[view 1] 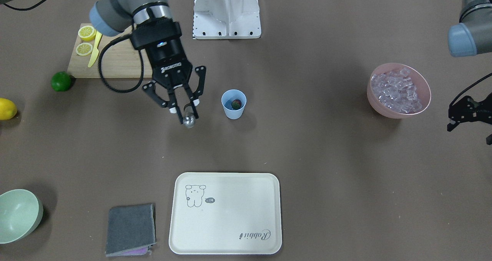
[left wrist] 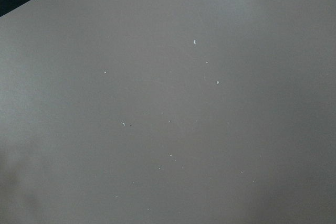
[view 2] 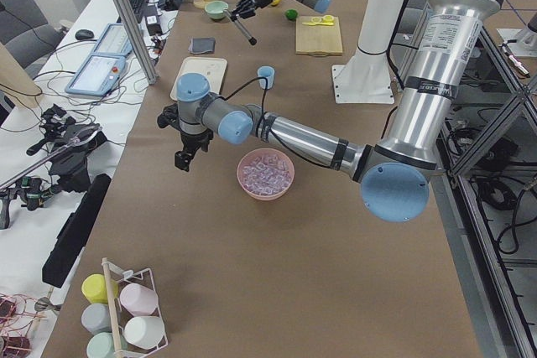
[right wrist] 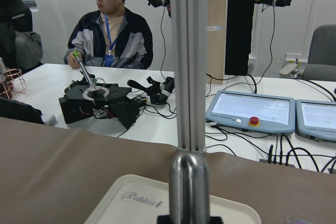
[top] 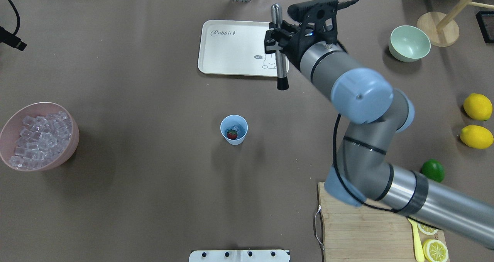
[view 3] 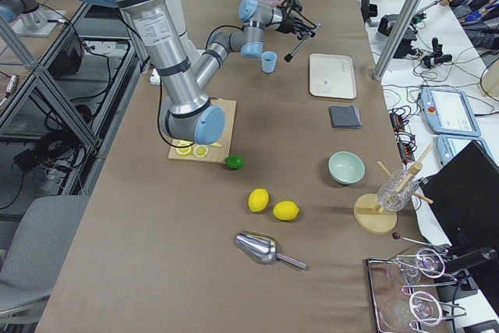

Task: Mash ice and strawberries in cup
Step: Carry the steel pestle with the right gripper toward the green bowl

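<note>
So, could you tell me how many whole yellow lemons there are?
2. One whole yellow lemon lies on the robot's far right; the second sits beside it, nearer the robot, beyond the round green lime. None seems hidden.

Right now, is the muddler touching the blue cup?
Apart. The overhead view shows the muddler, held in the right gripper, with its black tip well away from the cup, a wide gap between them. The front-facing view agrees.

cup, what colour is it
The cup is light blue, clearest in the overhead view.
</note>
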